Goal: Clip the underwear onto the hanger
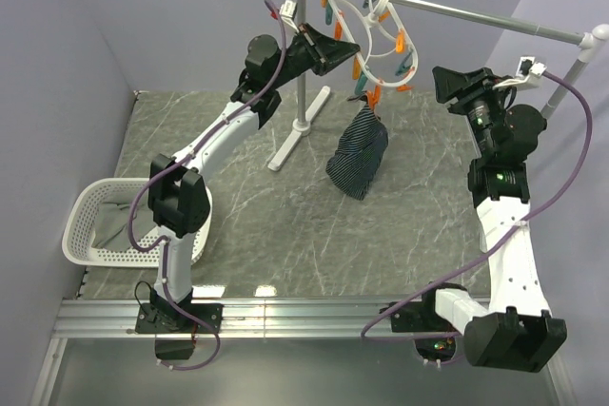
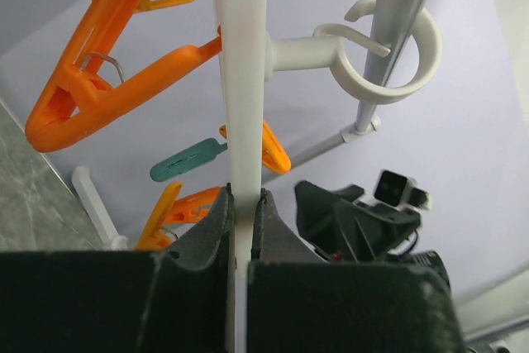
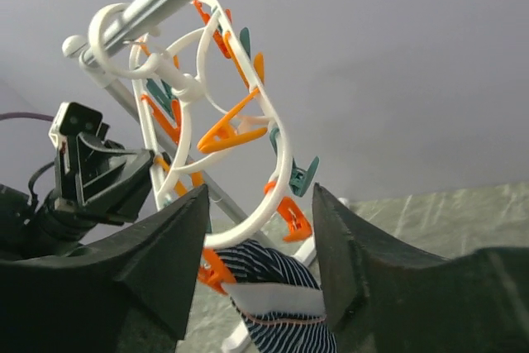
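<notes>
The hanger (image 1: 373,37), a white double ring with orange and teal pegs, hangs by its hook on the rail. My left gripper (image 1: 344,48) is shut on its white ring (image 2: 245,105), with both jaws pressed flat against the plastic. The underwear (image 1: 359,161), navy with thin stripes, dangles from an orange peg (image 1: 374,96) at the hanger's low end and hangs free above the table. In the right wrist view the underwear (image 3: 281,320) shows its white band just below the hanger (image 3: 277,134). My right gripper (image 1: 443,84) stands open to the right of the hanger, holding nothing.
The grey metal rail stand (image 1: 457,9) crosses the back, its left post and foot (image 1: 298,130) beside the underwear. A white basket (image 1: 84,206) holding a grey-green cloth (image 1: 122,225) sits at the table's left edge, next to the left arm.
</notes>
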`<state>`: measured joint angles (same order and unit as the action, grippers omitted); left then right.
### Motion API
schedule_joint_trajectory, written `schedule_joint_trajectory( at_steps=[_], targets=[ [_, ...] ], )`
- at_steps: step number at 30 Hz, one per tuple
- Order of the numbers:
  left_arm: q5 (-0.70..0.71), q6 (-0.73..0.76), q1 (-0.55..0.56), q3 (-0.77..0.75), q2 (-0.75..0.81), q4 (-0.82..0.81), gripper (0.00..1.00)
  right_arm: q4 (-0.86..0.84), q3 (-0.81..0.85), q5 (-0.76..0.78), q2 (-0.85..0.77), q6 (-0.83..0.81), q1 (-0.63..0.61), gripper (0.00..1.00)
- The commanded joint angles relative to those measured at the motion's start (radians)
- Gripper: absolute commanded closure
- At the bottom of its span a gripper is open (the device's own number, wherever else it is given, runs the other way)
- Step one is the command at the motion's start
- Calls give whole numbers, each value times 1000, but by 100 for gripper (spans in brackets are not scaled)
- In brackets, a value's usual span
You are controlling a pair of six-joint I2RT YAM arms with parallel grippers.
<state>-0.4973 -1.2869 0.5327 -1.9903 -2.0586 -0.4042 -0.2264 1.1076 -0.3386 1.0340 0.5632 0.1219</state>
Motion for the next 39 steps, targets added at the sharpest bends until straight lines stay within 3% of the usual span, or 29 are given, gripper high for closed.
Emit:
schedule_joint_trajectory(
  at_steps=[1, 7, 25, 28, 32, 36, 39],
  targets=[
    [-179, -46, 12, -44, 6, -19, 100, -2, 43, -16, 24, 114, -5, 42],
    [-253, -58, 9, -41, 9, -30, 100, -14, 44, -39, 77, 197, -13, 46],
    [-317, -72, -3, -45, 0, -42, 100, -74, 46, -68, 175, 288, -62, 47],
    [-322, -72, -2, -44, -3, -41, 100, -108, 54, -97, 187, 328, -64, 56],
    [-314, -68, -10, -27, 5, -56, 99, -128, 61, -117, 192, 375, -64, 75],
    [-307, -55, -22, 13, 24, -64, 80, -117, 69, -119, 184, 391, -64, 98],
    [-284, -16, -40, 85, 84, -77, 57, -100, 74, -112, 169, 389, -64, 100]
  ],
)
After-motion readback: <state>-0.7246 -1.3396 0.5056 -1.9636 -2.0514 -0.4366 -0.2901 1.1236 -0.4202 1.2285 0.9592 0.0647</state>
